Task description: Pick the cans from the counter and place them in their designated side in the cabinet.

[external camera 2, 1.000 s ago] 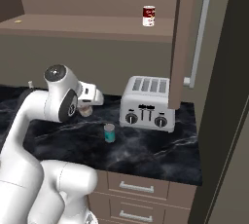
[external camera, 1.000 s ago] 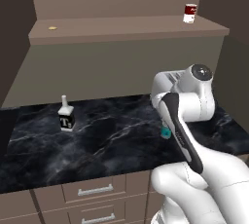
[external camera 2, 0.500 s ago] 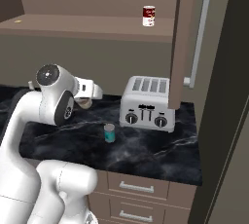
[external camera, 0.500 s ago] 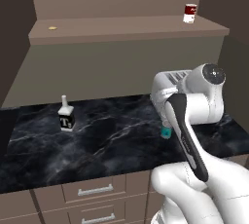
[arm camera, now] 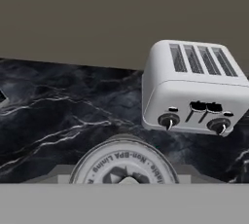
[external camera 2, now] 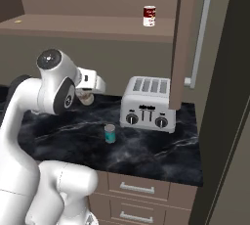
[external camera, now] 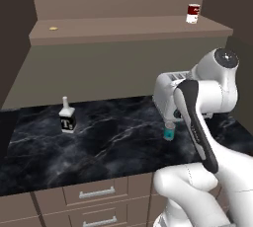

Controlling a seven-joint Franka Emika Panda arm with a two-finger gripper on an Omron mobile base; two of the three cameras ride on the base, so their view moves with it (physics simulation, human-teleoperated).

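My gripper (external camera 2: 90, 92) is shut on the beige-yellow can (external camera 2: 86, 98) and holds it above the black marble counter (external camera 2: 58, 131), left of the toaster. In the hand view the can's round lid (arm camera: 124, 162) with printed lettering sits at the bottom, between the fingers. The teal-blue can (external camera: 169, 132) (external camera 2: 110, 133) stands upright on the counter in front of the toaster's left end. Above, the brown cabinet's shelf (external camera: 123, 26) (external camera 2: 88, 26) runs along the wall.
A silver four-slot toaster (external camera 2: 149, 104) (arm camera: 194, 89) stands at the back right of the counter. A red-and-white can (external camera: 193, 13) (external camera 2: 149, 15) sits on the shelf's right side, a small yellow item (external camera: 53, 28) on its left. A bottle (external camera: 66, 117) stands left. The cabinet door (external camera 2: 188, 33) hangs open.
The arm's elbow has swung up and sideways, and the hand with the beige-yellow can has risen a little. The teal-blue can has not moved.
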